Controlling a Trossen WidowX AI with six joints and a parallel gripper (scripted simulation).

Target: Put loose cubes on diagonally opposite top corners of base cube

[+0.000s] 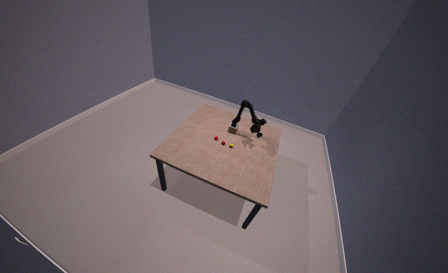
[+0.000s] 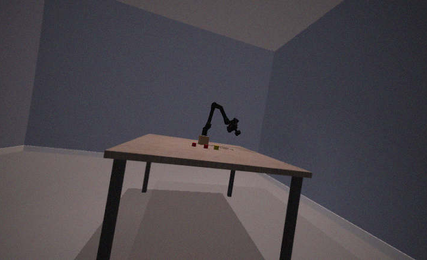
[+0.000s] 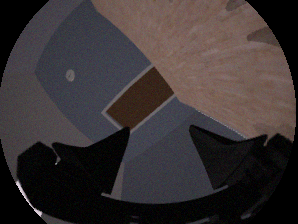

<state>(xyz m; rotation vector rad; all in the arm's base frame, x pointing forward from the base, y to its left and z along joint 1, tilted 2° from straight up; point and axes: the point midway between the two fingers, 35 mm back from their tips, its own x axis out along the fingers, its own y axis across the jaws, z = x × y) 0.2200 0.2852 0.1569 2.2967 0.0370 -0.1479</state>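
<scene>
Two small red cubes lie on the table: the first red cube (image 1: pixel 216 138) (image 2: pixel 194 144) is at the left, and the second red cube (image 1: pixel 223 143) (image 2: pixel 206 146) is between it and the yellow cube. The yellow cube (image 1: pixel 231 145) (image 2: pixel 216 146), the base cube, looks slightly larger. The three stand apart in a rough row, with nothing on top of the yellow one. My gripper (image 1: pixel 259 134) (image 2: pixel 237 132) (image 3: pixel 160 129) is open, with nothing between its fingers. It hangs above the table, to the right of the cubes in the top and exterior views. No cube shows in the wrist view.
The arm's base stands on a tan block (image 1: pixel 233 129) (image 2: pixel 203 140) behind the cubes. The wooden table (image 1: pixel 198 156) (image 2: pixel 176 157) (image 3: pixel 215 65) shows its edge in the wrist view, with the wall and a brown door-like panel (image 3: pixel 141 99) beyond.
</scene>
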